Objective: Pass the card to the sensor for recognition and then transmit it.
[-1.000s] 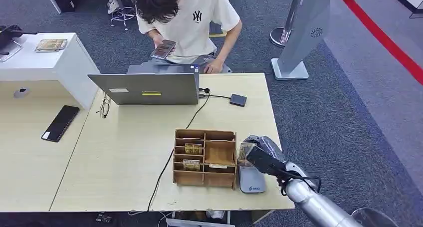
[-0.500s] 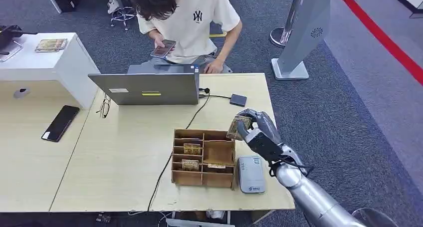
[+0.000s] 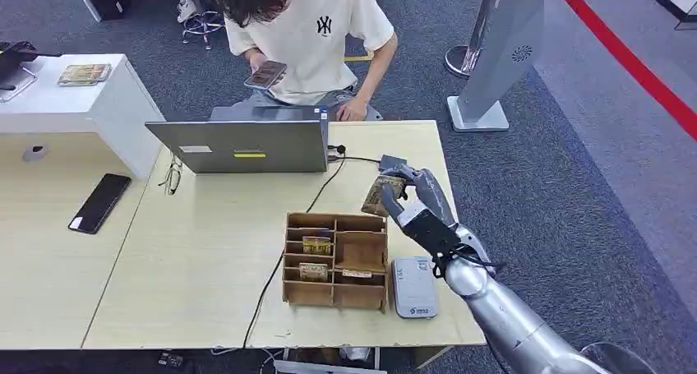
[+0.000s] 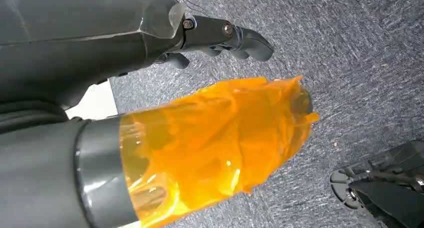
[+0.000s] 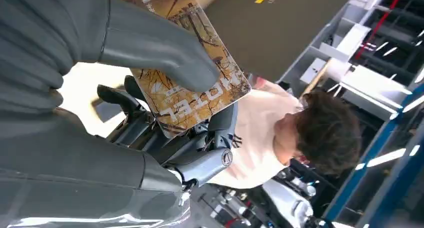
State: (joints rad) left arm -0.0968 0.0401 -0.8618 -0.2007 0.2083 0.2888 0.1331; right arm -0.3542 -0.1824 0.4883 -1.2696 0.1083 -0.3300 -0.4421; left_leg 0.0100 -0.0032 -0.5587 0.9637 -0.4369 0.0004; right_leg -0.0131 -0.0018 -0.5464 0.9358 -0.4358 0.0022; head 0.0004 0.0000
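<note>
My right hand (image 3: 419,205) holds a brown patterned hotel card (image 3: 381,193) up in the air, beyond the far right corner of the wooden slotted box (image 3: 337,259). In the right wrist view the thumb presses on the card (image 5: 192,72) with the dark fingers (image 5: 200,148) behind it. The grey card sensor (image 3: 413,287) lies flat on the table to the right of the box, nearer than the hand. A person in a white T-shirt (image 3: 312,29) sits behind the laptop, looking at a phone (image 3: 265,75). My left hand (image 4: 220,35) hangs over grey carpet with its fingers curled in and nothing in them.
An open laptop (image 3: 242,144) stands at the table's far edge, with a cable running past the box. A small dark device (image 3: 393,162) lies just beyond my right hand. More cards sit in the box's slots. A black phone (image 3: 100,202) lies on the left table.
My right hand has lifted the card off the sensor and carried it up and away, toward the far side of the table and the person. The sensor now lies uncovered.
</note>
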